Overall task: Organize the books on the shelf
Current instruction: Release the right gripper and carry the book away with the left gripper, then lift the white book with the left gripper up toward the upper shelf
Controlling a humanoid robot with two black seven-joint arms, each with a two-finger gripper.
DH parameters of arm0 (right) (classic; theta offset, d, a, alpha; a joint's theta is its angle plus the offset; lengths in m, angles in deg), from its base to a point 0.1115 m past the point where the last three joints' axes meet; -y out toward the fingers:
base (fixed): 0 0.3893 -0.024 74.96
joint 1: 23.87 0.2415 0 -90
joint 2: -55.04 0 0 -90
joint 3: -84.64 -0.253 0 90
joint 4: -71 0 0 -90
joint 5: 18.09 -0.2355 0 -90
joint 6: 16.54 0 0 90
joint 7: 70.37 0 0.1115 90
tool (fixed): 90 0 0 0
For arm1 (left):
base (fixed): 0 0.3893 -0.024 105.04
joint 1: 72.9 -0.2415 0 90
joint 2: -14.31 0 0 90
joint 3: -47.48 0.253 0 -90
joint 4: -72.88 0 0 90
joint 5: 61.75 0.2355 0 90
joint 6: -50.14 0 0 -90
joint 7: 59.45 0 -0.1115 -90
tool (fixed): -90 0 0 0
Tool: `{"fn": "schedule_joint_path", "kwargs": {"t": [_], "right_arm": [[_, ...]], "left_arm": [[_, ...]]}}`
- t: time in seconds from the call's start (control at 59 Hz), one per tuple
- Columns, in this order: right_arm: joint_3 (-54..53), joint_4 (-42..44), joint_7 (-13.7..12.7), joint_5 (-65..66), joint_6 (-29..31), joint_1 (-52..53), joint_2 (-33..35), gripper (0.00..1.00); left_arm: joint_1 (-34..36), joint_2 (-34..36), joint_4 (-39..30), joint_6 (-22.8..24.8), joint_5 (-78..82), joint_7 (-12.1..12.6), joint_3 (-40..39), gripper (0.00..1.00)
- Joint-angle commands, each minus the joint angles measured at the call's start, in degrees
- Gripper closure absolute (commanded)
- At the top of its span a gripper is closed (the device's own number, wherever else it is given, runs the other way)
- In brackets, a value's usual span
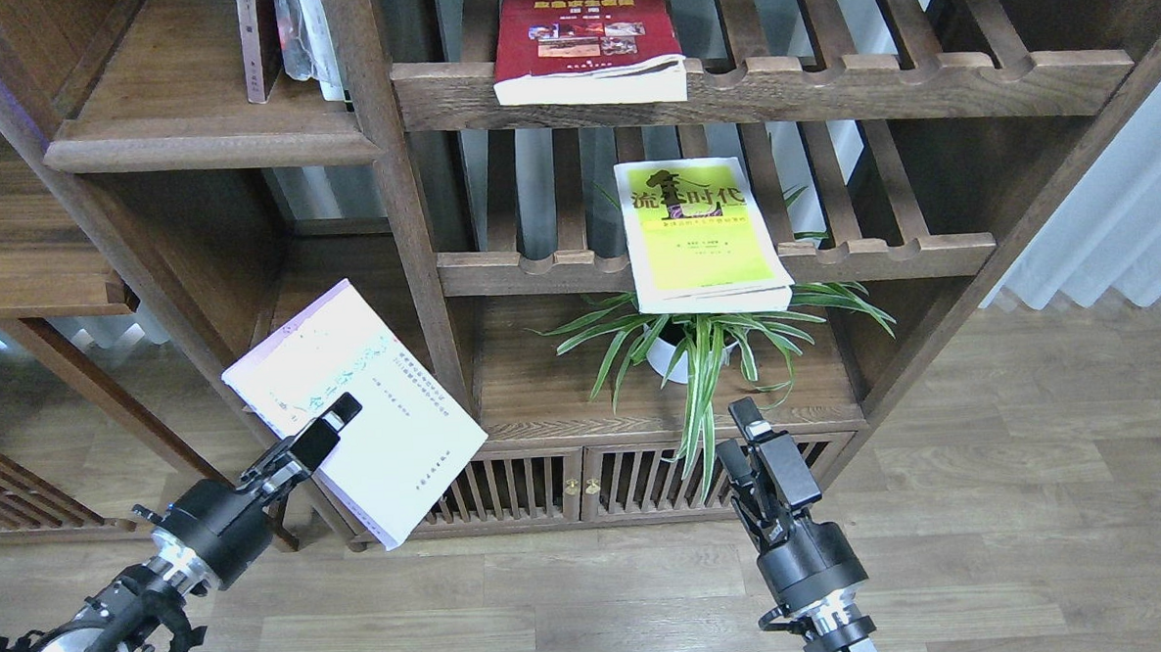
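Even, soft daylight fills the room; the picture is sharp, with slight bending at its edges.

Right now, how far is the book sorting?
Nothing looks finished. The left end effector holds the white book below the shelf, which has only thin volumes. Centre: the red book and yellow-green book lie on slatted racks. The right end effector holds nothing.

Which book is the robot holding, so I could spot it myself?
Look at the tall dark wooden bookcase, then down to its lower left. There the left claw grips a white book, tilted in mid-air. The other large books are dark red and yellow-green, lying on slatted racks.
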Motion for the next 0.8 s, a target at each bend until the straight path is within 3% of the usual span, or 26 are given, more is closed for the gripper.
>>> {"fn": "schedule_joint_path", "kwargs": {"t": [0.0, 0.492, 0.78], "right_arm": [[-0.17, -0.2, 0.01, 0.0, 0.0, 0.03, 0.0, 0.02], [-1.66, -0.2, -0.08, 0.18, 0.0, 0.03, 0.0, 0.02], [-2.11, -0.03, -0.08, 0.27, 0.0, 0.11, 0.0, 0.02]], "left_arm": [[-0.06, 0.01, 0.08, 0.0, -4.5, 0.0, -1.31, 0.94], [10.48, 0.01, 0.08, 0.0, -9.25, 0.0, -0.26, 0.94], [9.61, 0.01, 0.08, 0.0, -9.25, 0.0, -1.31, 0.95]]}}
